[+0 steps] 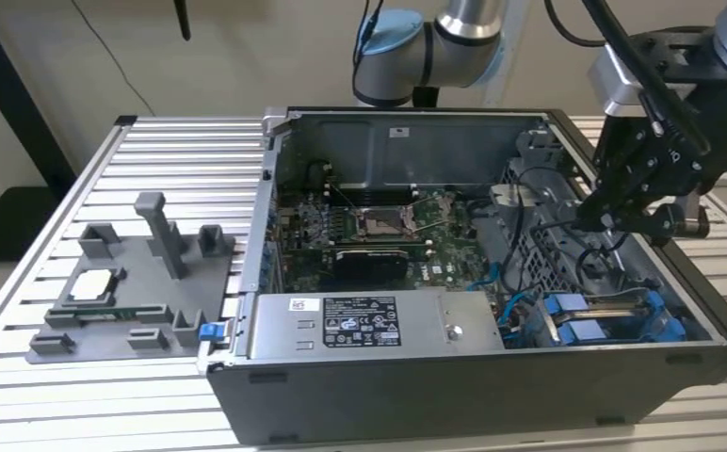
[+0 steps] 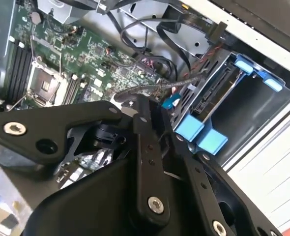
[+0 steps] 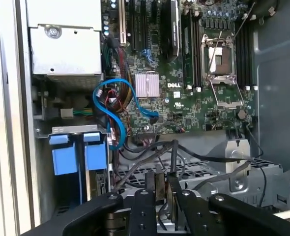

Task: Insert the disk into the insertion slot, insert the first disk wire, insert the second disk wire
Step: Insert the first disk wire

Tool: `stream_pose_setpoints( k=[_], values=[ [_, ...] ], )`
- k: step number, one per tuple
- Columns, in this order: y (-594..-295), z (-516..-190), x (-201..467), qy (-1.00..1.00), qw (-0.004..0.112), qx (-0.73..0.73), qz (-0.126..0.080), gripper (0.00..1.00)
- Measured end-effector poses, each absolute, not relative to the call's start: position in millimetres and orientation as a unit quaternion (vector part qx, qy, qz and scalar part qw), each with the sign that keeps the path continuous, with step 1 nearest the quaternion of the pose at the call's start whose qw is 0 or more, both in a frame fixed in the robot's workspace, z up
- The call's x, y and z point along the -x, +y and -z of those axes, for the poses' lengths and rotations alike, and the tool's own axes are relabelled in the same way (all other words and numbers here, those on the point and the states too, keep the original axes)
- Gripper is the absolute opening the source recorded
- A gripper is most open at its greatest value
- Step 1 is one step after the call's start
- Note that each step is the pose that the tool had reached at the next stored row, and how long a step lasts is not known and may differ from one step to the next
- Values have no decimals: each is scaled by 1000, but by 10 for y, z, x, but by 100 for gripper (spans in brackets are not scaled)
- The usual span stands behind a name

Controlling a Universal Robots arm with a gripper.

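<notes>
The disk's blue carrier [image 1: 586,318] sits in the insertion slot [image 1: 623,303] of the drive cage, at the case's near corner on the exterior view's right. Its blue tabs [image 3: 75,153] stick out of the bay in both wrist views [image 2: 200,132], and the disk's dark edge [image 2: 211,93] shows inside the slot. My gripper [image 1: 596,217] hangs inside the case just above the cage. The fingers [image 3: 159,186] stand pressed together on a black wire [image 3: 173,152] in a bundle of cables. A small blue connector [image 2: 169,101] lies right beside the fingertips [image 2: 142,105].
A silver labelled power-supply box [image 1: 377,325] fills the case's near side, with the motherboard [image 1: 377,226] behind it. A blue data cable [image 3: 116,101] loops beside the cage. Loose black cables cross the perforated metal. A grey fixture [image 1: 137,282] stands on the slatted table at the exterior view's left.
</notes>
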State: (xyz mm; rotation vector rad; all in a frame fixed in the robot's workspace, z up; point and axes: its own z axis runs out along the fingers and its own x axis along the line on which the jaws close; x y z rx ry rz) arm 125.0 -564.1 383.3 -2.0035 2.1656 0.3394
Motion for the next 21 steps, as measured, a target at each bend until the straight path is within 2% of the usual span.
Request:
stream_pose_setpoints(
  k=[5, 14, 21],
  values=[
    [-5641, -3800, -1249, 728, 87, 670, -114, 0],
    [-5642, -3794, -1251, 710, 81, 691, -111, 0],
    [-5647, -3794, -1252, 705, 84, 696, -107, 0]
  ],
)
